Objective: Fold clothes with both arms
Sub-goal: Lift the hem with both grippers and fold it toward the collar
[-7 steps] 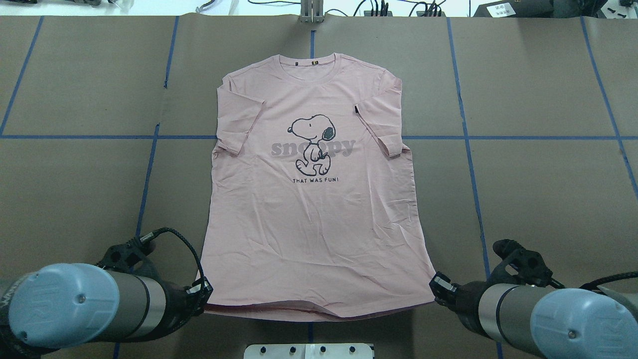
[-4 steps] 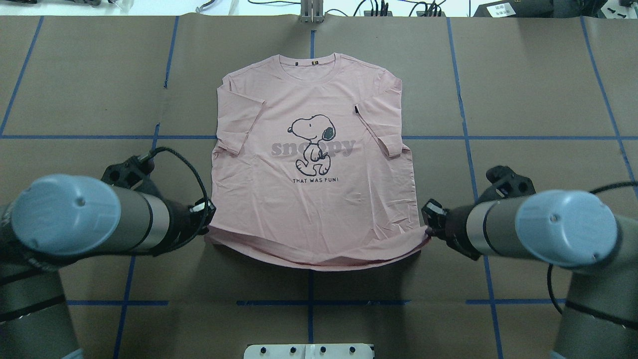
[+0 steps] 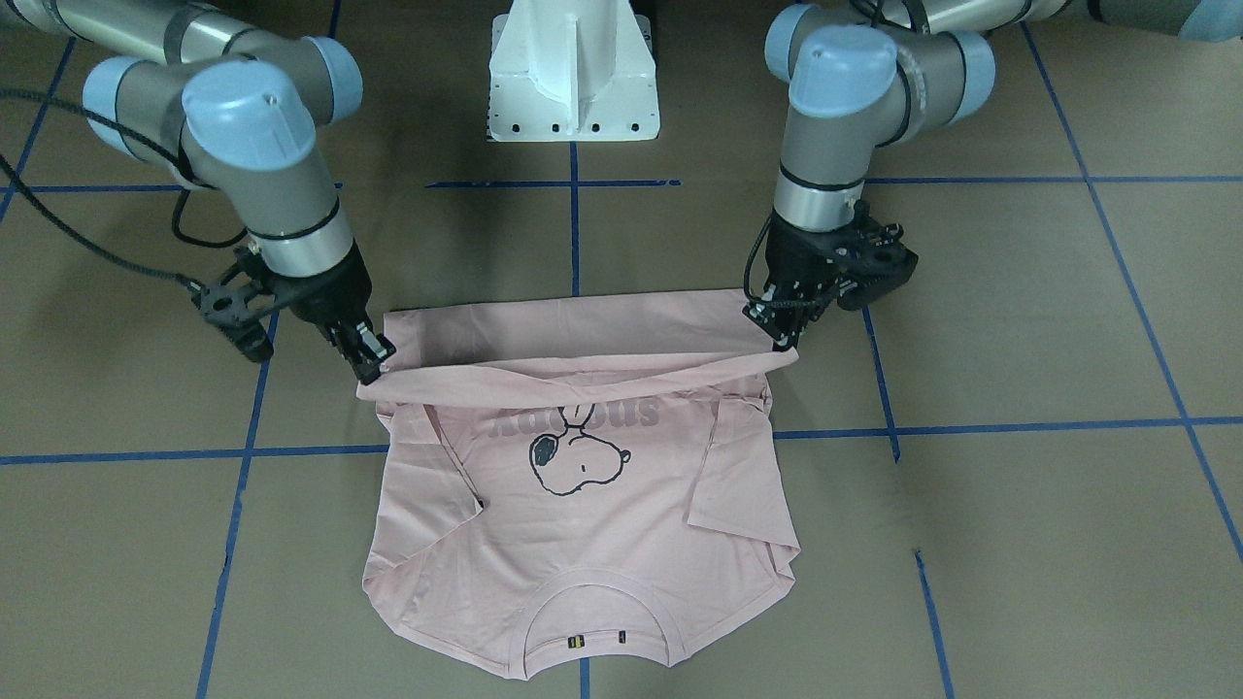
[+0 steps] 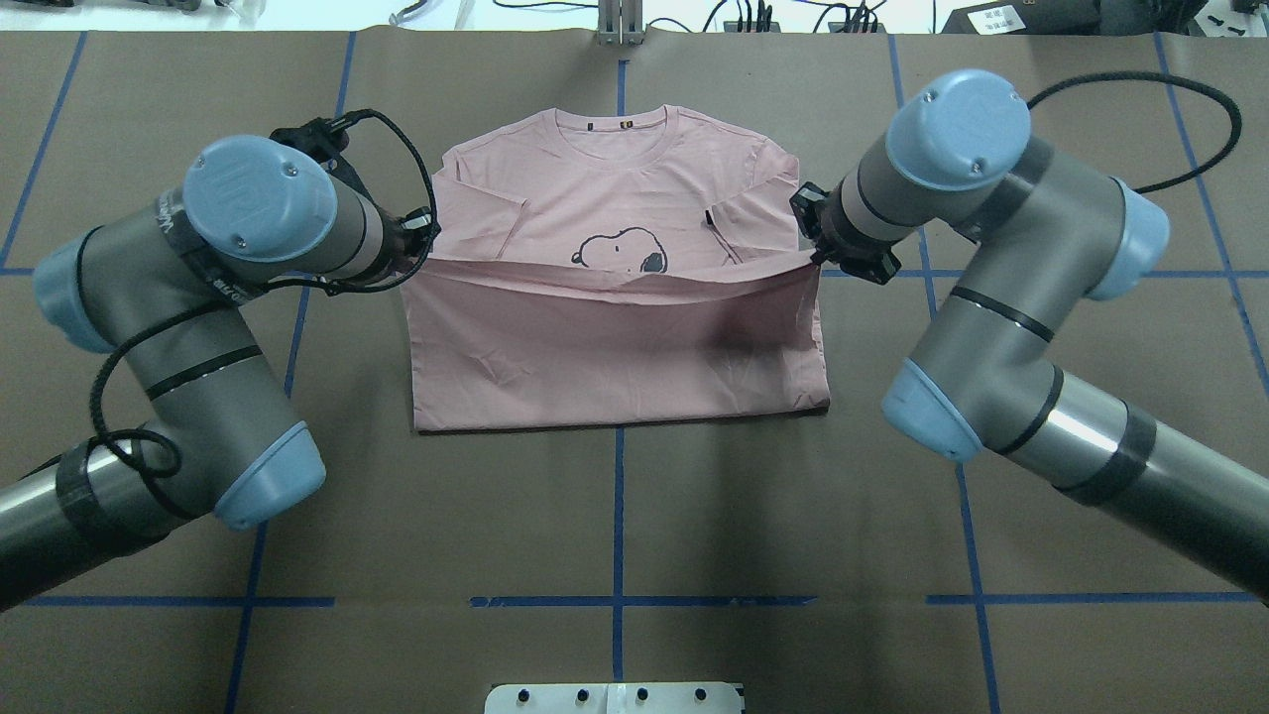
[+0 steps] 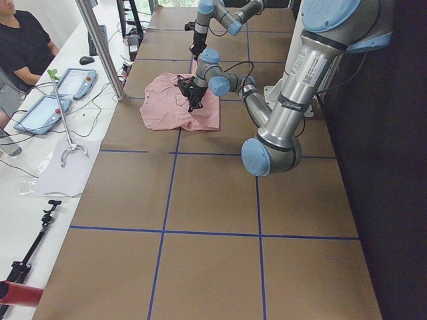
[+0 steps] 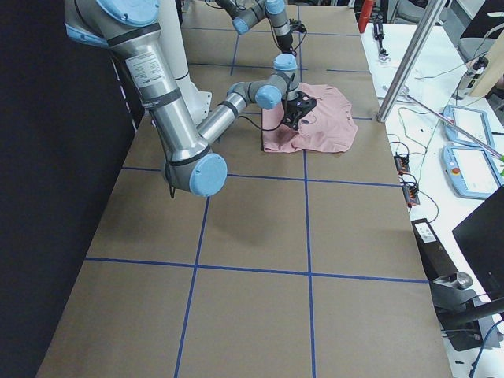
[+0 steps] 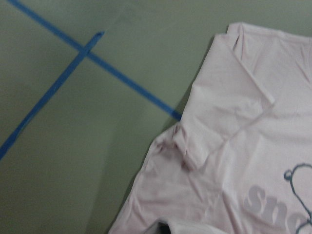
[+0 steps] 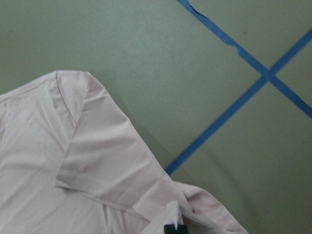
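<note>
The left gripper (image 3: 783, 338) has its jaws pinched together on one corner of the hem (image 4: 615, 283) of the T-shirt (image 4: 615, 367). The right gripper (image 3: 372, 361) is clamped the same way on the opposite corner. Only thin cloth sits between each pair of black fingers, and the hem hangs between them as a shallow sagging line, raised a little off the fabric below.

The T-shirt is a soft, pale pink knit, finely creased. It lies on the middle line of the table (image 4: 694, 516), nearer the far edge than the robot's edge. Its round ribbed neckline (image 4: 617, 147) points at the far edge. The lower half is doubled over the front, so the plain back faces up as a broad rectangle with a straight fold toward the robot. Beyond the hem, only the head of the black-outline Snoopy print (image 4: 623, 251) shows from overhead. The front-facing camera also catches part of the grey lettering under the lifted edge.

Both short sleeves lie flat, folded inward against the body. The table is covered in matte brown sheet, gridded with blue tape (image 4: 618, 516).
</note>
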Tool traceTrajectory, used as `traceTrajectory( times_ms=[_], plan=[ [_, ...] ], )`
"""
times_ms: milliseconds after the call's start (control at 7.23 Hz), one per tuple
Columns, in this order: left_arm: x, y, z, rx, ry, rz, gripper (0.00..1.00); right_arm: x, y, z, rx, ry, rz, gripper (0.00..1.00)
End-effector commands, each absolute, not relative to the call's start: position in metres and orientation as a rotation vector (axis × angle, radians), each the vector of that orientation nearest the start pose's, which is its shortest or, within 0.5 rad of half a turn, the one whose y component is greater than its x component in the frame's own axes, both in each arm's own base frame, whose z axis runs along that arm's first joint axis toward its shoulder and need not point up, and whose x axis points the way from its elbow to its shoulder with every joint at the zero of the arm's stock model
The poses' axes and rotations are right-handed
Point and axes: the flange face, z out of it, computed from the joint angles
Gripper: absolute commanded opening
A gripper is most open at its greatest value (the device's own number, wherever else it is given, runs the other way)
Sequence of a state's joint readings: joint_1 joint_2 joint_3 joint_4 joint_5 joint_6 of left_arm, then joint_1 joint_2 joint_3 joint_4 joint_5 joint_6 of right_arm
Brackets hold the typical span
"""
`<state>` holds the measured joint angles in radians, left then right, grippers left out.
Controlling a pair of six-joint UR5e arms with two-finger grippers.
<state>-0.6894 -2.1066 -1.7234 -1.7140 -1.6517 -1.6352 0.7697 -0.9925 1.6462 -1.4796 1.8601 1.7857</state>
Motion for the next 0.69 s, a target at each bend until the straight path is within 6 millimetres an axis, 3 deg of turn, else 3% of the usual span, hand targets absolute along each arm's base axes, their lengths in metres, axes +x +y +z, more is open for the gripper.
traceTrajectory(
  times_ms=[0, 138, 277, 553],
  plan=[
    [0.452, -0.577, 0.29, 0.286, 0.83, -0.663, 0.0, -0.426, -0.634, 0.29, -0.023, -0.748, 0.817, 0.0],
    [0.463, -0.588, 0.304, 0.309, 0.846, -0.648, 0.0, -0.434, -0.651, 0.306, 0.0, -0.786, 0.811, 0.0],
    [0.475, -0.605, 0.303, 0.34, 0.841, -0.65, 0.0, -0.448, -0.667, 0.307, 0.001, -0.789, 0.81, 0.0],
    [0.464, -0.634, 0.321, 0.401, 0.808, -0.619, 0.0, -0.459, -0.681, 0.309, 0.005, -0.775, 0.808, 0.0]
  ],
)
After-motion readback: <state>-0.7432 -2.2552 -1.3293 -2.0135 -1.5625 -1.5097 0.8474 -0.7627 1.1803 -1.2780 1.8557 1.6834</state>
